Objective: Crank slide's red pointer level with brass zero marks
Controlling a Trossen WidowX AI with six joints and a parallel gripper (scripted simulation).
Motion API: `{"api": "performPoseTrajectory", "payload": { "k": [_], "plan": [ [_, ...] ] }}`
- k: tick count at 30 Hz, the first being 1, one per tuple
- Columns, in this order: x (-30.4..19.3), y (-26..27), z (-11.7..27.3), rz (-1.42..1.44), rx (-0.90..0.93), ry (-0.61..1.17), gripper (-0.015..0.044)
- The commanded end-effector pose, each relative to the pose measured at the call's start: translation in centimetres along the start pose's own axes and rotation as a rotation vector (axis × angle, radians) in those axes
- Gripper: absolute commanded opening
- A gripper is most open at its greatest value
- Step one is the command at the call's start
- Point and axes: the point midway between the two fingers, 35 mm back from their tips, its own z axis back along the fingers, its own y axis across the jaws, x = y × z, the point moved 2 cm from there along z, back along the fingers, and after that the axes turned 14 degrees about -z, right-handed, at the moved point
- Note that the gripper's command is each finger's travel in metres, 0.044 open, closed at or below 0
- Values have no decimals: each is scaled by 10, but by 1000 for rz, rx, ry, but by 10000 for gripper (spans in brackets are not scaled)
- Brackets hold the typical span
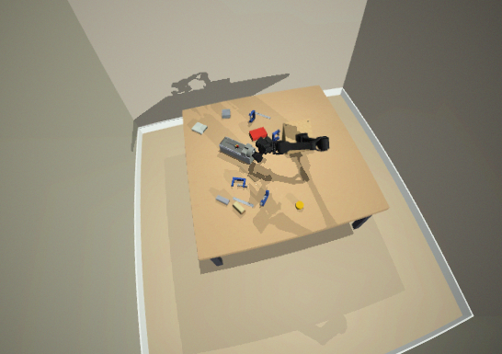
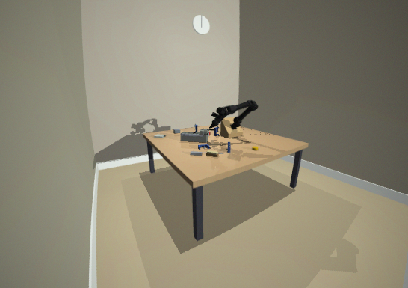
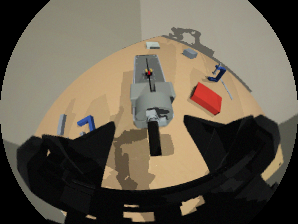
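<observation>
The grey machine (image 1: 232, 148) (image 2: 194, 138) (image 3: 141, 63) stands on the table, with a rounded housing (image 3: 152, 104) at its near end in the wrist view. The small red pointer (image 1: 237, 146) (image 3: 149, 73) sits at the dark slot on its top. Tiny yellow marks show beside it; whether they are exactly level is too small to tell. The black crank handle (image 3: 155, 139) juts from the housing toward the wrist camera. My gripper (image 3: 149, 121) is open and empty. Its fingers appear on either side of the handle, with gaps on both sides; their relative height is unclear.
A red block (image 1: 258, 133) (image 3: 206, 99) lies beside the machine. Blue clamps (image 1: 239, 179) (image 3: 217, 74), grey blocks (image 1: 226, 113) (image 3: 62, 124), a pale block (image 1: 199, 128) and a yellow disc (image 1: 300, 205) (image 2: 255, 148) are spread around. A wooden block (image 2: 229, 130) stands near the arm's base.
</observation>
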Motion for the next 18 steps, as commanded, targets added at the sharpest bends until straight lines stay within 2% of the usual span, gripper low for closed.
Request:
{"api": "performPoseTrajectory", "payload": {
  "k": [1, 18],
  "plan": [
    [-5, -5, -7, -5, -13, 2, 440],
    [-25, -10, -26, -6, -12, 3, 440]
  ]
}}
